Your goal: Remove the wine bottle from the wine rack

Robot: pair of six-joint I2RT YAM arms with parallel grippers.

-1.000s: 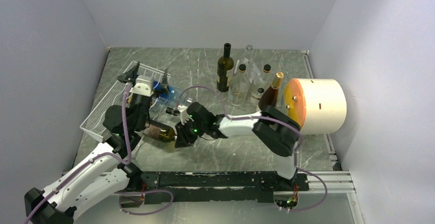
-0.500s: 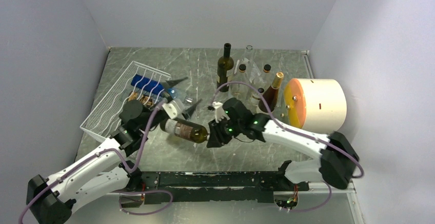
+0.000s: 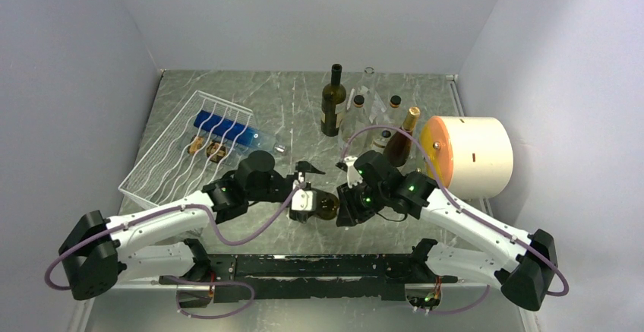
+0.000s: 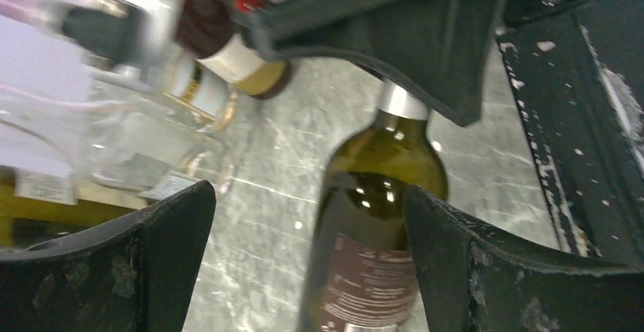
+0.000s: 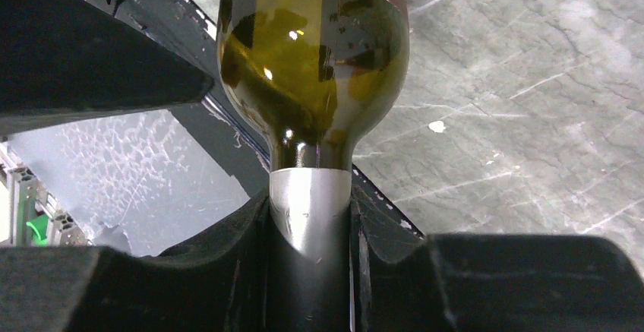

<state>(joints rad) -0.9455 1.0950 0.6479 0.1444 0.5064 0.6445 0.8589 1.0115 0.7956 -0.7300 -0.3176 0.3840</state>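
Top external view first: your wine bottle point(image 3: 326, 206) is already off the wine rack point(image 3: 163, 163). It sits near the middle of the bench point(image 3: 288, 104), toward the near edge and well to the right of the rack. The left gripper point(image 3: 307, 194) is at its left end and the right gripper point(image 3: 345, 204) at its right end. Only a short olive stretch of glass shows from above. Read the long axis as running roughly left to right with the neck to the right; you cannot tell its tilt from here. A blue item point(image 3: 224, 127) lies on the rack, other bottles point(image 3: 332, 104) stand at the far side, and a cream cylinder point(image 3: 475, 157) lies at the right.

Left wrist view: the left gripper's fingers point(image 4: 114, 271) stand wide, one on each side of the bottle's body. There is a clear gap on one side. The other finger overlaps the glass, so you cannot judge contact there. The label faces this camera, and the silver-foiled neck points away into the right gripper's black fingers.

Right wrist view: the right gripper is clamped on the foiled neck, and the shoulder and body stretch away from it over the bench.

So the right arm alone carries the bottle, by its thin end, and the heavy body lies to that gripper's left. Your left arm is the nearer one to the body, should it need support.
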